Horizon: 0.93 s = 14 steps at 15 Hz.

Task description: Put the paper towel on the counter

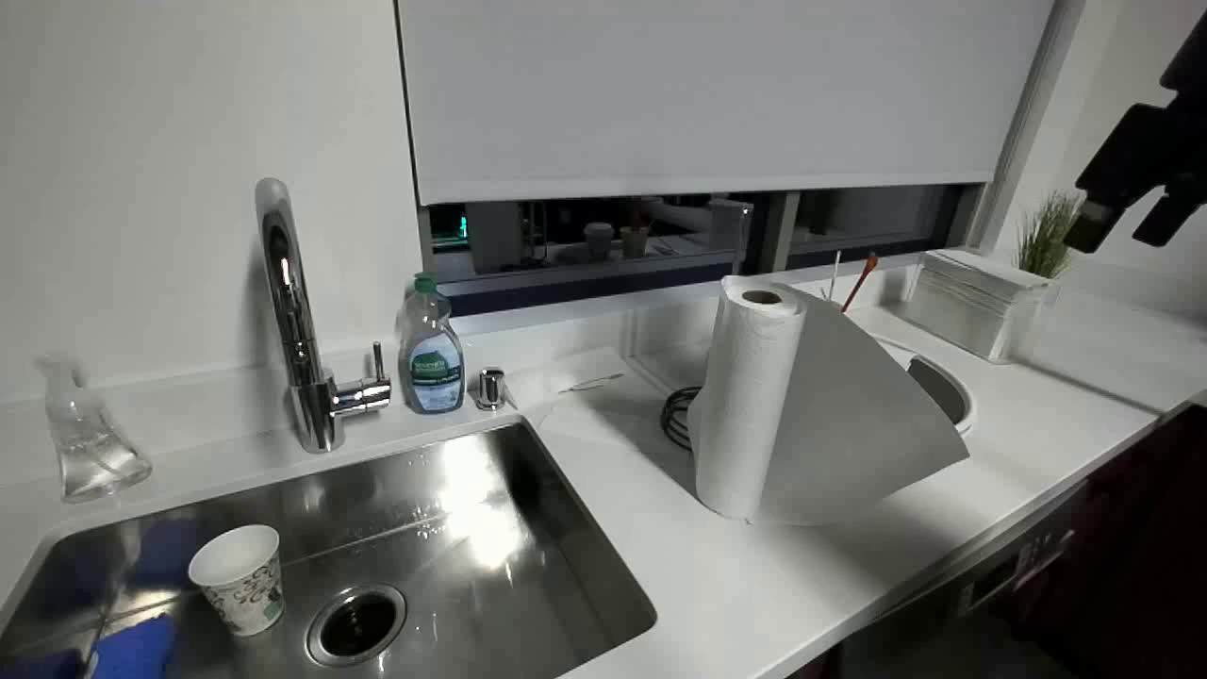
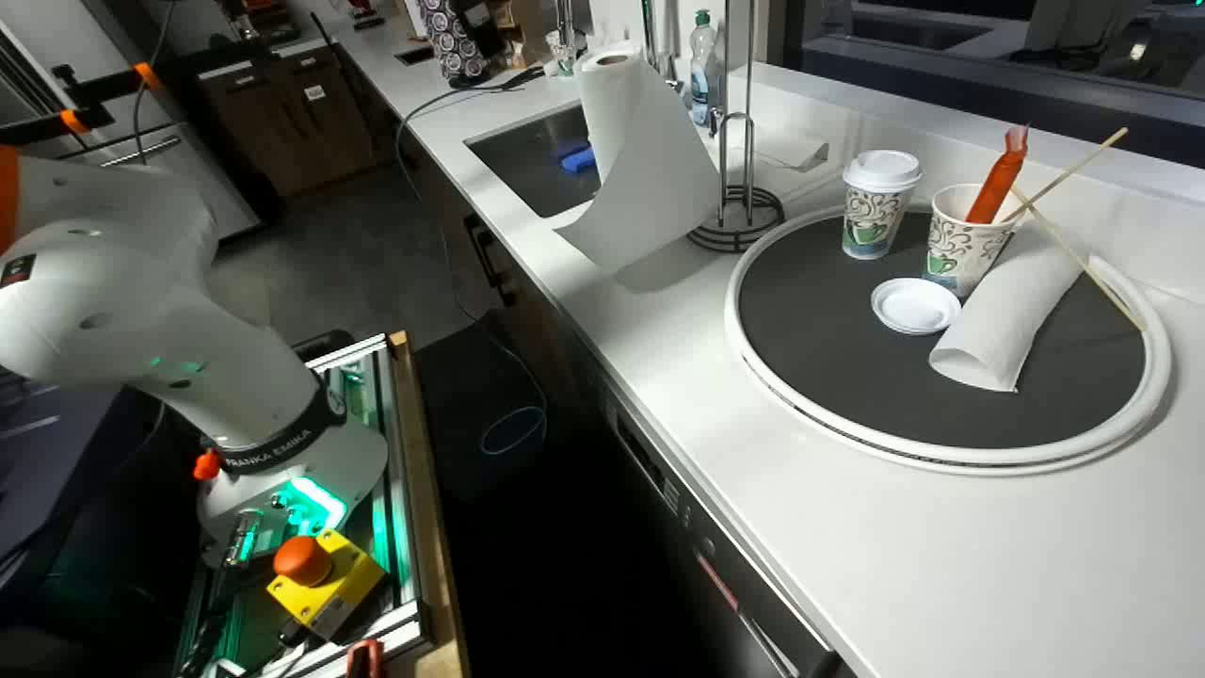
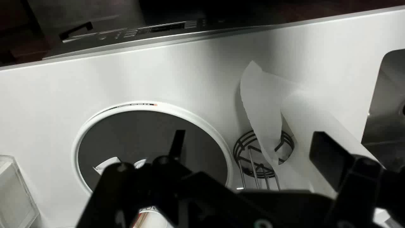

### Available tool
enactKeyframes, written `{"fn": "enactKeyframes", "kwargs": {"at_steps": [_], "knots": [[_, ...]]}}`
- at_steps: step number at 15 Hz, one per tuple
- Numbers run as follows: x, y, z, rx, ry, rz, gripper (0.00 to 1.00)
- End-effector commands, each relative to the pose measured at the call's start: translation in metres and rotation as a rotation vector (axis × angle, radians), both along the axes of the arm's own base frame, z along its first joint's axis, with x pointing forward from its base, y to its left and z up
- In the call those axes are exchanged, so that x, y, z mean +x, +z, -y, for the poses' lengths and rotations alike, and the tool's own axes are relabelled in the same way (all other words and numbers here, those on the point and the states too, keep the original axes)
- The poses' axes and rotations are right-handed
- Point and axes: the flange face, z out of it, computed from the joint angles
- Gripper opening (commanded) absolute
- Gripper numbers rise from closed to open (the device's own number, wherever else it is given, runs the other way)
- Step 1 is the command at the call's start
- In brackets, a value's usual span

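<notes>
Standing on the counter [image 1: 717, 585]: your paper towel [image 1: 750, 405]

In an exterior view, it stands upright right of the sink [image 1: 471, 604], its loose sheet [image 1: 858, 424] trailing right; your gripper [image 1: 1127, 228] hangs high at the right, released. In an exterior view, you see it left of the wire stand [image 2: 739, 226] and round tray [image 2: 819, 348]. In the wrist view, your jaws spread wide; the towel shows between tray and sink.

Your Panda arm [image 2: 259, 348] is rounded and white, its black collar [image 2: 282, 445] lettered FRANKA EMIKA above a green-glowing base light [image 2: 318, 504]; your claw [image 1: 1120, 231] is black with two blocky fingers [image 3: 329, 158].
</notes>
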Motion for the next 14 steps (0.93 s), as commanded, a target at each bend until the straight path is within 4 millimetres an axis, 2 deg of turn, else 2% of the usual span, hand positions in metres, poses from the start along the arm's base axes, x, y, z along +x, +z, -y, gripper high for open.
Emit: {"fn": "enactKeyframes", "kwargs": {"at_steps": [1,11,14], "knots": [[0.0,0.001,0.0,0.0,0.0,-0.001,1.0],[0.0,0.001,0.0,0.0,0.0,0.0,1.0],[0.026,0.007,-0.006,0.018,-0.079,0.087,1.0]]}}
